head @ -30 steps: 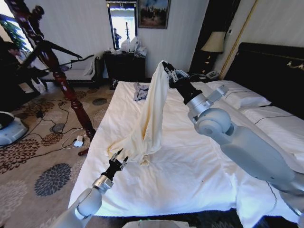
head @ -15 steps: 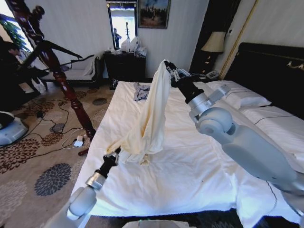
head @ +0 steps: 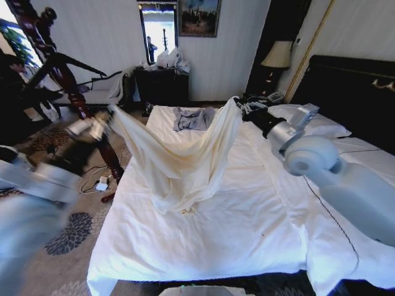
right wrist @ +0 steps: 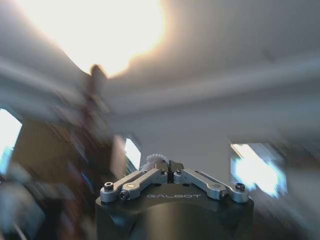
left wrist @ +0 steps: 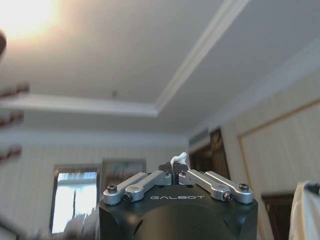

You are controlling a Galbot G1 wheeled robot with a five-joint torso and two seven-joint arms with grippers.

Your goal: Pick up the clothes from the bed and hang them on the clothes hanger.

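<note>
The cream clothes (head: 179, 157) hang stretched between my two grippers above the white bed (head: 247, 222), sagging in the middle down to the duvet. My left gripper (head: 106, 118) is raised at the left, beside the bed's edge, shut on one end of the fabric. My right gripper (head: 239, 106) is up near the pillows, shut on the other end. In the left wrist view a bit of cream cloth shows pinched at the left gripper (left wrist: 176, 165). The right wrist view likewise shows a scrap of fabric in the right gripper (right wrist: 167, 165). The clothes hanger is out of view.
A small grey-blue garment (head: 191, 118) lies at the far end of the bed. A dark wooden stand (head: 68, 80) rises left of the bed, with cables on the patterned carpet (head: 74, 228). A dark dresser (head: 162, 83), lamp (head: 278, 55) and black headboard (head: 352, 92) stand behind.
My left arm has swung up from the bed's near edge to the left, lifting its end of the clothes. The right gripper moved right. The garment now spreads wide between them.
</note>
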